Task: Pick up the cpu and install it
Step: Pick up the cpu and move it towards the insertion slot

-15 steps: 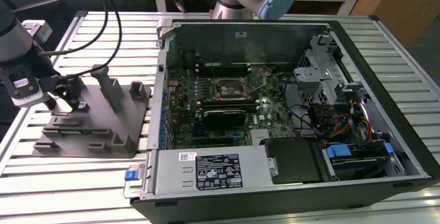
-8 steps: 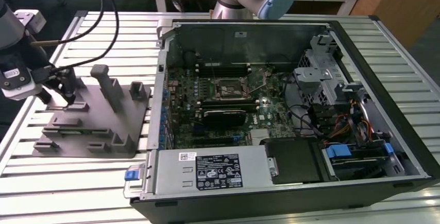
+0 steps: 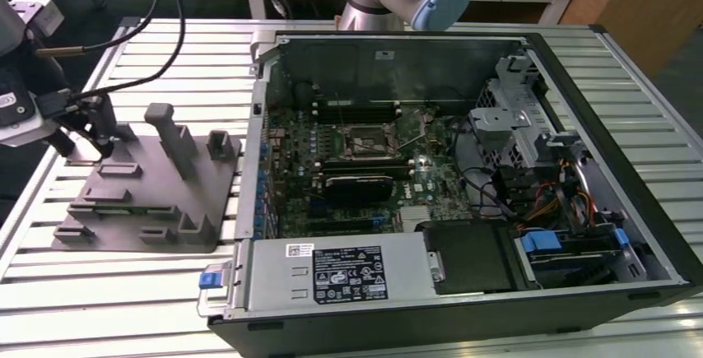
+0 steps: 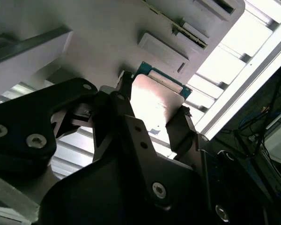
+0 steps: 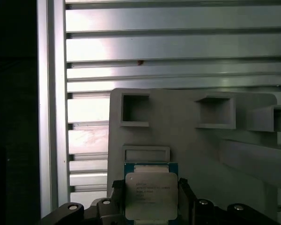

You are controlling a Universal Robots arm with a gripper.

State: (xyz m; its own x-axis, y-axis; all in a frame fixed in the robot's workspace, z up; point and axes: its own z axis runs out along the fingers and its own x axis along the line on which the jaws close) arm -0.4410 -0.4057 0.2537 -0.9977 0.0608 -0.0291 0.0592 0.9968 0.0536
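Note:
The cpu (image 5: 151, 194) is a small square chip with a silvery top and a green rim. It sits between the two black fingers of my gripper (image 5: 151, 193), which press on its opposite edges. In the second wrist view the cpu (image 4: 155, 99) shows the same way, with my gripper (image 4: 152, 111) shut on it over the grey fixture (image 4: 107, 37). In the exterior view my gripper (image 3: 94, 146) stands at the far left corner of the fixture (image 3: 154, 189). I cannot tell whether the chip still rests on the fixture. The motherboard socket (image 3: 366, 140) lies inside the open computer case.
The open case (image 3: 615, 127) fills the exterior view's right, with a black heatsink block (image 3: 357, 183), drive cages and a power supply (image 3: 341, 271). Upright posts (image 3: 163, 127) rise from the fixture beside my gripper. The slatted metal table (image 5: 178, 47) lies all round.

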